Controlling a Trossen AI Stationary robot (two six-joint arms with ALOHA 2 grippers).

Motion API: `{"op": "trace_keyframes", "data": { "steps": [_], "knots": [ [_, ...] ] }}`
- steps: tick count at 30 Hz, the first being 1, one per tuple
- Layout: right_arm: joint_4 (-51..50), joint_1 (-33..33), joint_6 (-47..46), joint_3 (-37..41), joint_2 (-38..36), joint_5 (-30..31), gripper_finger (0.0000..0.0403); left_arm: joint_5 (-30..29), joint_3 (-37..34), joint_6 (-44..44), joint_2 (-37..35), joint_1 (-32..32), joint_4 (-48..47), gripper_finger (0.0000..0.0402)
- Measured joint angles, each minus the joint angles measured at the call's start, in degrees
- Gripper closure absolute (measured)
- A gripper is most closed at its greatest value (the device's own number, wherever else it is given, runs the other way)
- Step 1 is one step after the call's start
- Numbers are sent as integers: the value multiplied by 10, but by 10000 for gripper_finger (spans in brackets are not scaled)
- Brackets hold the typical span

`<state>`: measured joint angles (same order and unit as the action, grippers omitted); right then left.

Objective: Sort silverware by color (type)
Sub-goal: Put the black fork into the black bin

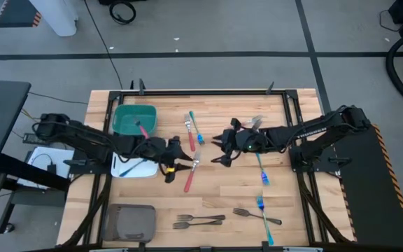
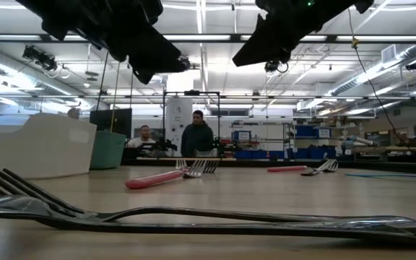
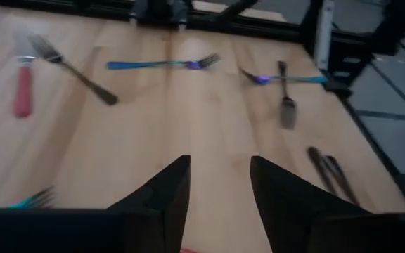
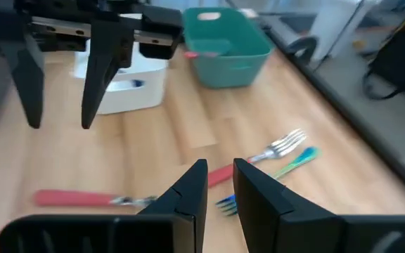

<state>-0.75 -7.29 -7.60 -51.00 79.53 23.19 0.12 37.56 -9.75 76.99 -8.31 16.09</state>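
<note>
The silverware lies scattered on the wooden table. A red-handled fork (image 1: 191,176) lies just below my left gripper (image 1: 182,157), which hovers open at mid-table with nothing between its fingers (image 3: 220,184). Another red fork (image 1: 189,131) and a blue-handled fork (image 1: 197,130) lie side by side farther back. My right gripper (image 1: 217,148) faces the left one from the right, above the table, its fingers a little apart (image 4: 220,184) and nothing between them. Blue forks (image 1: 262,170) (image 1: 264,218) and dark metal forks (image 1: 200,221) (image 1: 254,213) lie to the right and near the front.
A green bin (image 1: 126,112) with a red-handled piece (image 1: 143,130) in it stands at the back left. A white bin (image 1: 121,170) stands in front of it, and a grey bin (image 1: 130,222) at the near left corner. A dark frame (image 1: 208,91) runs along the table's far edge.
</note>
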Motion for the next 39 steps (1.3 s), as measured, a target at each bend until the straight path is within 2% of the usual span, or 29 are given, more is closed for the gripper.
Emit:
{"op": "trace_keyframes", "data": {
  "steps": [4, 8, 12, 17, 21, 28, 37, 39],
  "knots": [
    [-1, -14, -44, 0, 0, -38, 325, -2, 0, -7, 0, -39, 16, 257],
    [-3, -33, -77, 0, 0, -49, 325, -29, 0, -31, 0, -80, 29, 260],
    [-11, -59, -101, 0, 0, -51, 325, -74, 0, -48, 0, -116, 23, 260],
    [-33, -96, -137, 0, 0, -48, 325, -80, 0, -66, 17, -147, 31, 260],
    [-21, -128, -169, 10, 0, -22, 325, -82, 18, -95, 66, -167, 37, 260],
    [-13, -172, -251, 41, 0, 19, 325, -82, 113, -41, 171, -211, 21, 260],
    [-10, -236, -329, 59, 0, 76, 325, -102, 272, -63, 269, -228, -155, 260],
    [-8, -251, -342, 64, 0, 93, 325, -101, 296, -72, 290, -230, -156, 260]
  ]
}}
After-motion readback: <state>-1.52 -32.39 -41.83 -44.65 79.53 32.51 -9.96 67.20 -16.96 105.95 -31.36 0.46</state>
